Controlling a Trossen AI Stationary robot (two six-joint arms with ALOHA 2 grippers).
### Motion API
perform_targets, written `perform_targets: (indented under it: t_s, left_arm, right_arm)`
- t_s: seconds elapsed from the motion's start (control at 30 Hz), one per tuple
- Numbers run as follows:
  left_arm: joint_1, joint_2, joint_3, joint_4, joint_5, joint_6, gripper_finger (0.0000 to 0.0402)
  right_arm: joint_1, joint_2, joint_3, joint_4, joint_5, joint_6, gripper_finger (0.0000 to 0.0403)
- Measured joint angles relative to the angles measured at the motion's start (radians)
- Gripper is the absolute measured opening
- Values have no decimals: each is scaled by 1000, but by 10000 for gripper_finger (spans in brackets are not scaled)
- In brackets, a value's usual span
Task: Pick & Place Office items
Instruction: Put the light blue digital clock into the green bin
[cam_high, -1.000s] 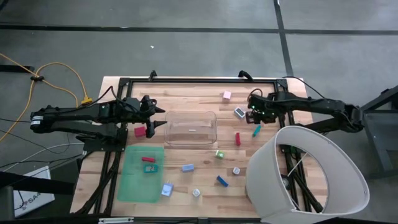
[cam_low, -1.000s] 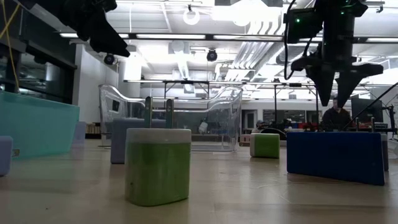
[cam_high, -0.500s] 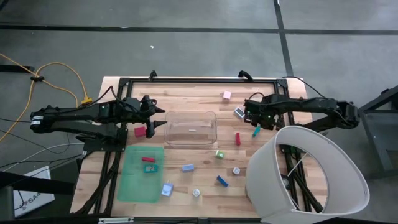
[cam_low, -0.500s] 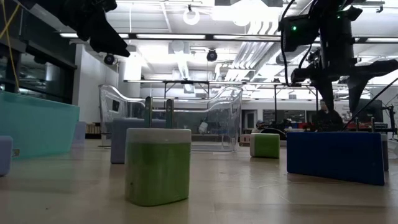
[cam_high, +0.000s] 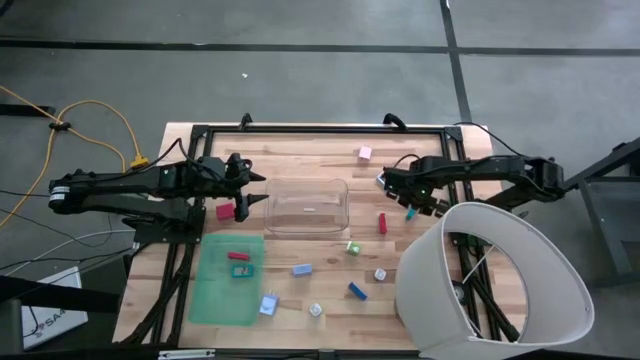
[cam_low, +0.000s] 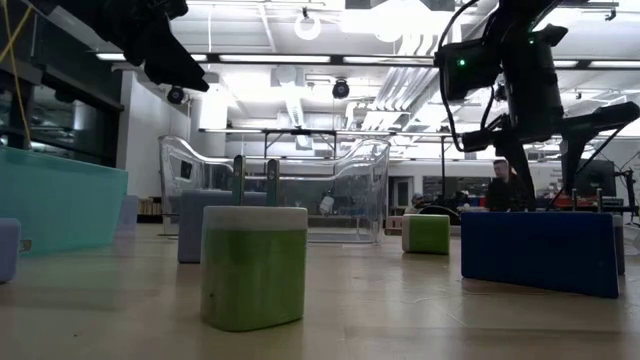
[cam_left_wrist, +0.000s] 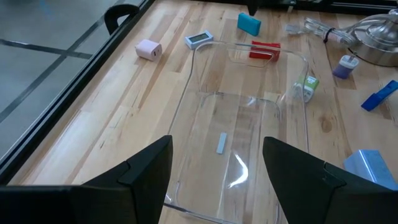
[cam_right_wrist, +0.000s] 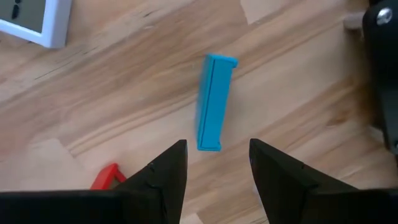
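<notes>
So the right gripper (cam_right_wrist: 213, 168) is hung right over a flat teal piece (cam_right_wrist: 214, 102) lying on the bare table (cam_high: 320, 150), off to the right of the clear bin (cam_high: 307, 205). Its jaws are spread apart with nothing between them, and the wrist is lined up so the piece's long edge runs into the gap, which looks like a setup for pinching it across the narrow side. A bit of red piece (cam_right_wrist: 106, 177) shows just beside one finger, so a straight drop is probably wanted there to avoid bumping it. A white-framed piece (cam_right_wrist: 28, 22) sits a little further off.

The left gripper (cam_left_wrist: 214, 165) is parked at the left end of the bin, jaws released and empty too, pointed along the bin's length. It's probably being kept there out of the way, or ready to steady the bin, hard to say which. A small grey sliver can be seen through the bin's clear floor, but whether it lies in the bin or is just a mark can't be told.

Everything else is scattered around: a pink piece (cam_high: 364, 153) near the far edge, a green cube (cam_high: 352, 247), a couple of blue pieces (cam_high: 357, 291) toward the near edge, and two more inside the green bin (cam_high: 212, 290). By the look of it, the sorting is barely started.
</notes>
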Motion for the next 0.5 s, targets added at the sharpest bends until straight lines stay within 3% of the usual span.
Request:
perform_targets:
  t_s: [0.5]
  left_arm:
    - [0, 0, 0, 0, 0, 0, 244]
  right_arm:
    - [63, 0, -47, 26, 24, 204, 161]
